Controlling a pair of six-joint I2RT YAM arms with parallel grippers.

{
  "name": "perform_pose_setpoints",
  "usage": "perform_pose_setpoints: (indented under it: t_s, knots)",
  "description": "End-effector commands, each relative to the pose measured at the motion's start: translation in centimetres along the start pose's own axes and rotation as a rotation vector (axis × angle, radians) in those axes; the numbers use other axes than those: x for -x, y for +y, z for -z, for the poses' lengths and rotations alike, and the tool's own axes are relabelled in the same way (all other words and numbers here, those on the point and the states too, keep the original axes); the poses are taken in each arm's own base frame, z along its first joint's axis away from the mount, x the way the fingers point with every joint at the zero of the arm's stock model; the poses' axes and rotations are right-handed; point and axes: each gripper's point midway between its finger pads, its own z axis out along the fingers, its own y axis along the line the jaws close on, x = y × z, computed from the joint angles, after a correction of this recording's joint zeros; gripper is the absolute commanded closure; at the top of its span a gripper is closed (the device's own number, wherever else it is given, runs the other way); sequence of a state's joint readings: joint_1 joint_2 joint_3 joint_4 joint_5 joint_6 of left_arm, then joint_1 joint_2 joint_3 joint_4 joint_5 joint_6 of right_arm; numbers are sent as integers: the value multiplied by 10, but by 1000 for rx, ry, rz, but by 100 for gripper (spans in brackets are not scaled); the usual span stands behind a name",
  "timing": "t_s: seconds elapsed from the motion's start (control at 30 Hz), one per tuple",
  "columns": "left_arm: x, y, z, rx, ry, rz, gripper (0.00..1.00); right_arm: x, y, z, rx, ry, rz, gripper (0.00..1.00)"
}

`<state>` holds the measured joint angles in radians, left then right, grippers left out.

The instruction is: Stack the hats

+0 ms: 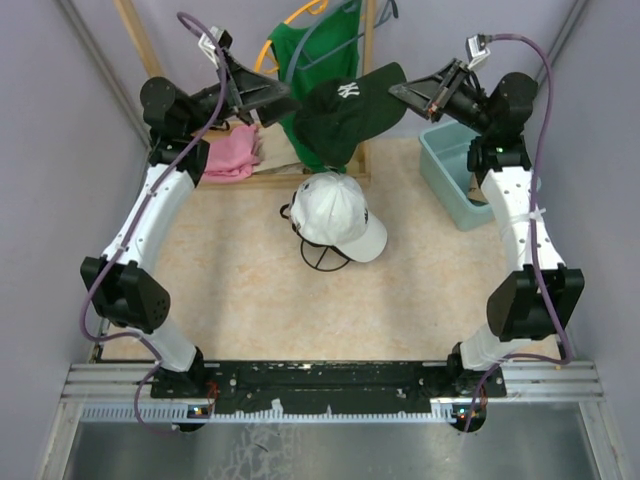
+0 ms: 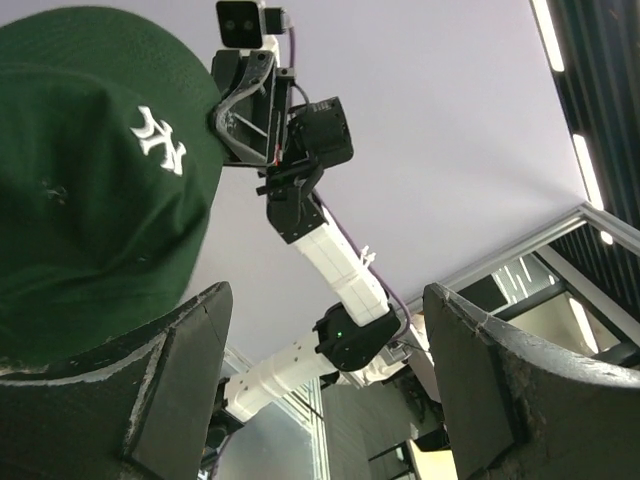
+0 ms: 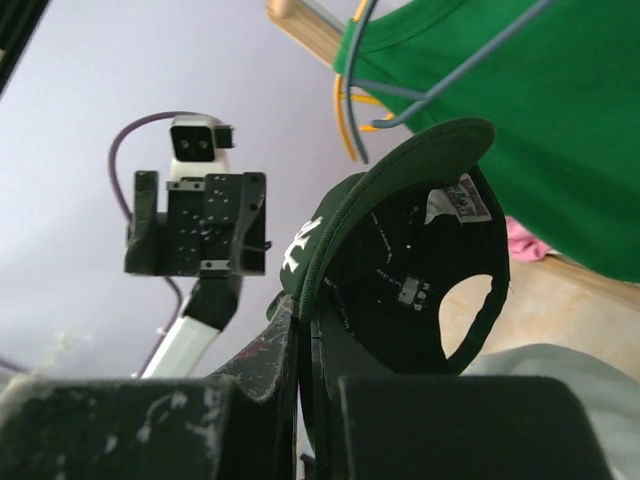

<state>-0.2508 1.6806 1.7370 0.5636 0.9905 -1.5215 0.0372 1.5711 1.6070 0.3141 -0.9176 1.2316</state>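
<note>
Far left, a pink cloth [image 1: 232, 150] lies at the back of the counter [image 1: 220, 280], apart from the work. The left fingers [image 2: 185, 380] stand spread wide with nothing between them. In the left wrist view the gap frames the wall, the floor and the other arm. The dark green cap [image 1: 345, 110], marked with a white emblem, hangs in the air just to their right, its crown beside one finger. The cap's lower edge runs behind that finger, so I cannot tell whether fabric and finger touch. With the left fingers this wide, I judge that the left arm bears none of the cap's weight.

Below the green cap and a little nearer the arms, the white cap [image 1: 338, 215] sits crown up on the counter. A dark rim [image 1: 322, 258] peeps from under its near edge, probably a wire stand beneath it. The green cap's place beside the open left fingers suggests they are meant to take it next.

The right fingers [image 3: 270, 360] are closed on the edge of the green cap's brim, which passes edge-on between them, with the hollow underside and strap opening turned toward the right wrist camera. Pinching the brim leaves the crown free for the left fingers to take. A blue bin [image 1: 455, 175] stands further right.
</note>
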Motion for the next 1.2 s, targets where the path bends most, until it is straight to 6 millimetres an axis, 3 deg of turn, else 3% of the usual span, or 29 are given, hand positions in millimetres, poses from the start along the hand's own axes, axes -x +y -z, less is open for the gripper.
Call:
perform_pose_setpoints:
  t_s: [0.0,0.17,0.4,0.57,0.7,1.03,1.1,1.17]
  knots:
    - [-20,7,-7,52,52,-1,17,13,45,8,-12,-62,230,100]
    - [-45,30,-17,85,76,43,17,17,54,11,-38,-93,287,100]
    - [-63,37,-27,115,106,53,17,22,70,15,-13,-137,312,100]
    - [-58,52,-26,166,62,41,16,22,87,14,40,-138,309,100]
    - [-47,60,-32,166,15,32,15,10,97,9,67,-103,309,100]
    - [-34,74,-43,164,8,3,14,-21,104,-1,111,-30,264,100]
    - [-33,77,-45,164,8,-5,21,-27,101,-1,111,-22,248,100]
    - [-30,83,-46,177,4,-15,43,-32,98,1,110,-13,231,100]
